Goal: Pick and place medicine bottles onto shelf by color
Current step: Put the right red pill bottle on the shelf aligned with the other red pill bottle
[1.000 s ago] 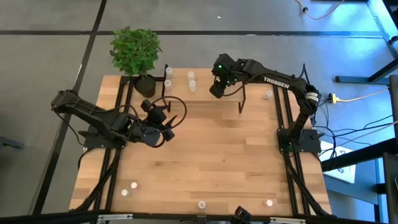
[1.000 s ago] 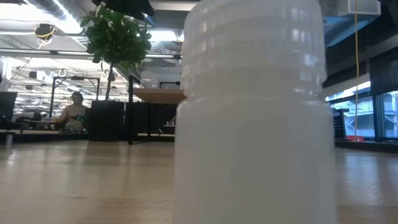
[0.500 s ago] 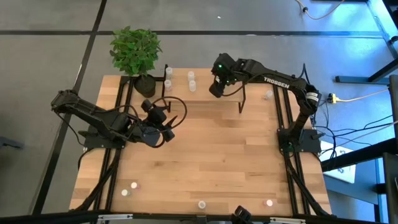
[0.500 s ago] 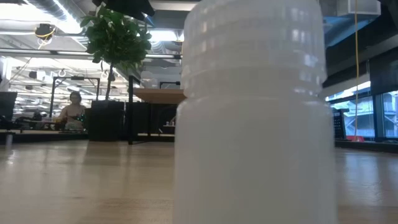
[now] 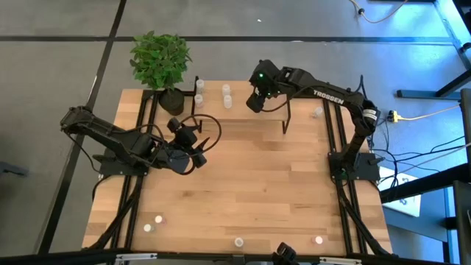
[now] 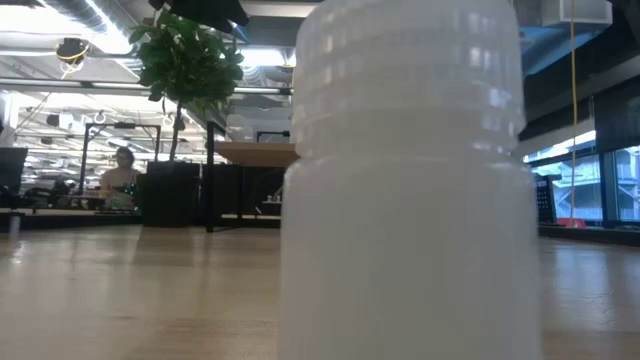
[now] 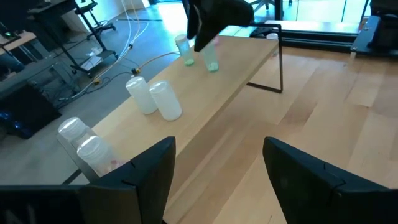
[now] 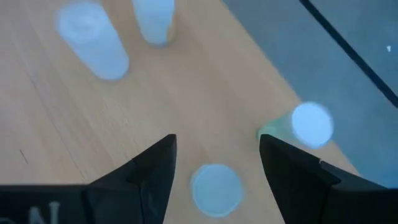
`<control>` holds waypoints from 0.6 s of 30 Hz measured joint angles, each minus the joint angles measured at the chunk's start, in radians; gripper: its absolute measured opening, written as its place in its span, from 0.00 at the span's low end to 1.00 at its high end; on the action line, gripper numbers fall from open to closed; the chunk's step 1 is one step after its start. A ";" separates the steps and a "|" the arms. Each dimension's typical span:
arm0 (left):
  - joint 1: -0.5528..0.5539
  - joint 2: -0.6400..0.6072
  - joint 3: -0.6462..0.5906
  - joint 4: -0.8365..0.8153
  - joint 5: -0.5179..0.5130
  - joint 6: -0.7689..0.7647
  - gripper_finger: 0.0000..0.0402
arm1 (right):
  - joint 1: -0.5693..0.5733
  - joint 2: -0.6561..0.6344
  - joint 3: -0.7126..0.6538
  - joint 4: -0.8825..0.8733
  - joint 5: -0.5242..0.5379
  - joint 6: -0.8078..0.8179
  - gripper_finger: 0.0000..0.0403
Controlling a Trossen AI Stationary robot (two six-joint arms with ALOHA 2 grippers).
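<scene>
The shelf [image 5: 243, 110] is a light-wood board on a black frame at the table's far edge. Several whitish bottles stand on it: two at its left end [image 5: 199, 93], two more [image 5: 227, 96] further right, and two with green [image 7: 211, 59] under my right gripper. My right gripper [image 5: 254, 103] is open above the shelf. In the right wrist view a bottle [image 8: 216, 188] stands below and between its fingers, untouched, and a green one [image 8: 311, 124] stands beside it. My left gripper [image 5: 197, 147] is open and empty over the table's left middle.
A potted plant [image 5: 160, 62] stands at the far left corner. Loose bottles stand near the front edge [image 5: 153, 223] [image 5: 238, 241] [image 5: 318, 240], and one stands at the far right [image 5: 318, 112]. One white bottle [image 6: 410, 180] fills the low view.
My right gripper has shifted a little toward the table's far edge over the shelf.
</scene>
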 joint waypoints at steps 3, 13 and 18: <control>0.000 0.000 0.000 0.000 0.000 0.000 0.59 | 0.000 0.000 0.049 -0.016 0.000 -0.026 0.58; 0.000 0.000 0.000 0.000 0.000 0.001 0.59 | 0.042 -0.005 0.297 -0.265 0.003 -0.127 0.58; 0.000 0.000 0.000 -0.001 0.000 0.001 0.59 | 0.096 -0.045 0.346 -0.374 0.000 -0.134 0.58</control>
